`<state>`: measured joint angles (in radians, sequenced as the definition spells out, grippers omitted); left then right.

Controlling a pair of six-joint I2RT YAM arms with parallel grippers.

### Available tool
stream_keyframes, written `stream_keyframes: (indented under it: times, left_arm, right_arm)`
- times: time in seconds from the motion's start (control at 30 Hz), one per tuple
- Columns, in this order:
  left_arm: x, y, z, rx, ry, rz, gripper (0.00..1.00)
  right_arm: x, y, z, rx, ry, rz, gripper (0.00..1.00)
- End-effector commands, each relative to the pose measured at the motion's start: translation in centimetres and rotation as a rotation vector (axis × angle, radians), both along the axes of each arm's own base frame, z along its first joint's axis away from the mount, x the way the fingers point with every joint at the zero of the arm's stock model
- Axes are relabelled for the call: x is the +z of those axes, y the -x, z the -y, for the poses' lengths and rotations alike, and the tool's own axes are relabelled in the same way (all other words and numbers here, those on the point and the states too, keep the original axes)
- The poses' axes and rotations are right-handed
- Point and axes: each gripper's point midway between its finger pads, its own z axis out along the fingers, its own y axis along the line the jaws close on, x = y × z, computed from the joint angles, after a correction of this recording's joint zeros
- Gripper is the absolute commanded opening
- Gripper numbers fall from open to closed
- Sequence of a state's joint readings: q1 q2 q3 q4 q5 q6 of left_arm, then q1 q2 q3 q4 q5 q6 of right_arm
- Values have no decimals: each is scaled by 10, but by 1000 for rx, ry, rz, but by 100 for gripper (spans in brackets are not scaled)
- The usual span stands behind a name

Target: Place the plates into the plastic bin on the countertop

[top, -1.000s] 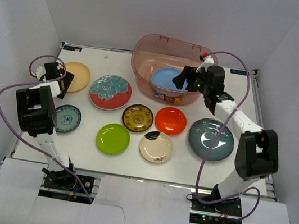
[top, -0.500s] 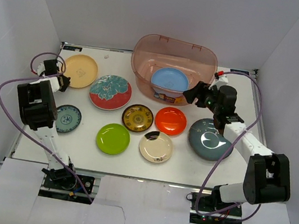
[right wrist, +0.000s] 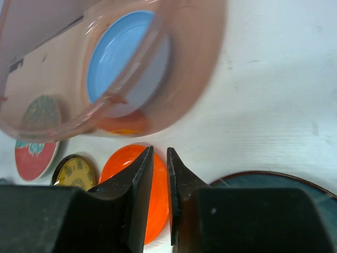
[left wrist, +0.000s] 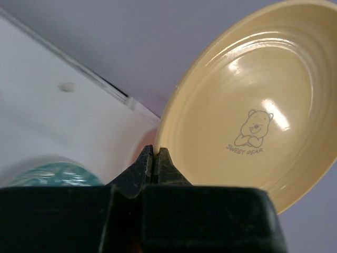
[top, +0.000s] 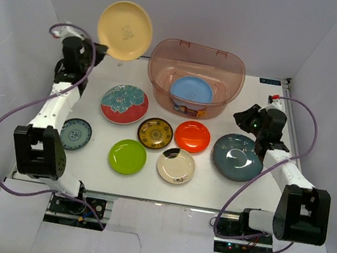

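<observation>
My left gripper is shut on the rim of the yellow plate, holding it tilted in the air, left of the plastic bin. A light blue plate lies inside the bin. My right gripper hovers right of the bin and the orange plate, beside the dark teal plate. Its jaws stand a narrow gap apart with nothing between them.
On the countertop lie the red-teal floral plate, brown-gold plate, lime green plate, cream plate and small blue-patterned plate. White walls enclose the sides and back.
My left gripper closed on the yellow plate and lifted it off the table toward the bin. My right arm drew back out of the bin to the right, its jaws narrowing.
</observation>
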<state>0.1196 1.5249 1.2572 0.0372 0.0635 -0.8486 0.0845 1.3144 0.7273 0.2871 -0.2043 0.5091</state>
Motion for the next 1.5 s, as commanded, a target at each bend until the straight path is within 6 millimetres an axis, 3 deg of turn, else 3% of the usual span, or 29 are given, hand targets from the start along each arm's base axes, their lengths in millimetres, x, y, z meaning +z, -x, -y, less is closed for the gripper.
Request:
stream_keyframes:
  times: [0.0,0.07,0.1,0.13,0.17,0.2,0.23,0.27,0.3,0.33,0.37,0.4,0.43,0.47,0.57,0.7,0.77,0.87,0.97,1.07,1.2,1.3,1.33,1.37,1.4,1.43,1.47]
  left_arm:
    - [33,-6,116,-287,-46,76,0]
    - [12,-19,149,-348,-61,23,0]
    - [22,-19,178,-401,-86,33,0]
    - [18,-22,193,-426,-100,24,0]
    - [-8,-27,216,-467,-113,-41,0]
    - [-11,-31,228,-489,-123,-47,0]
    - [-18,-43,243,-515,-140,-66,0]
    - [-22,-44,262,-546,-152,-73,0]
    - [-25,-48,272,-564,-162,-79,0]
    - [-8,-53,281,-577,-177,-55,0]
    - [-32,-59,298,-604,-193,-95,0]
    - [-33,-63,304,-612,-205,-97,0]
    - [-18,-67,311,-622,-224,-67,0]
    - [-40,-73,322,-638,-242,-99,0]
    - [-51,-83,334,-652,-277,-111,0]
    - [-74,-84,334,-655,-297,-159,0]
    - [-90,-81,332,-660,-303,-196,13]
    - [-91,-78,333,-667,-300,-199,38]
    - [-86,-76,337,-688,-285,-188,54]
    - [-78,-73,340,-710,-267,-174,61]
    - [-47,-62,348,-771,-235,-112,67]
    - [0,-46,347,-795,-223,-32,68]
    - [5,-42,341,-779,-238,-27,68]
    - [37,-29,332,-760,-243,21,69]
    - [49,-22,325,-745,-251,40,72]
    - [27,-15,316,-734,-269,-11,75]
    - [58,4,300,-698,-273,39,77]
  right_arm:
    - [-5,1,48,-163,3,-7,22]
    - [-11,3,71,-239,7,-24,20]
    - [-19,7,90,-300,8,-49,22]
    - [-22,10,100,-331,10,-62,25]
    - [-27,14,108,-365,15,-72,37]
    - [-29,17,123,-425,26,-74,44]
    - [-41,25,127,-442,30,-102,51]
    - [-43,29,133,-465,34,-107,66]
    - [-49,34,134,-472,36,-117,72]
    - [-62,44,133,-474,39,-148,77]
    - [-64,49,140,-509,52,-152,82]
    - [-69,55,144,-533,62,-163,82]
    - [-83,67,145,-545,70,-197,82]
    - [-84,72,148,-563,74,-194,82]
    - [-101,95,161,-638,130,-248,82]
    - [-114,117,172,-706,179,-293,82]
    - [-122,124,171,-706,175,-312,82]
    - [-133,128,164,-673,147,-346,82]
    - [-145,131,149,-616,87,-390,81]
    - [-156,135,141,-596,42,-419,77]
    - [-171,144,128,-564,-64,-429,69]
    - [-180,148,118,-533,-142,-445,63]
    - [-186,152,111,-516,-176,-456,58]
    - [-189,154,108,-512,-194,-461,56]
    - [-192,157,105,-510,-213,-469,52]
    - [-195,158,103,-517,-243,-468,41]
    - [-195,158,104,-522,-252,-465,37]
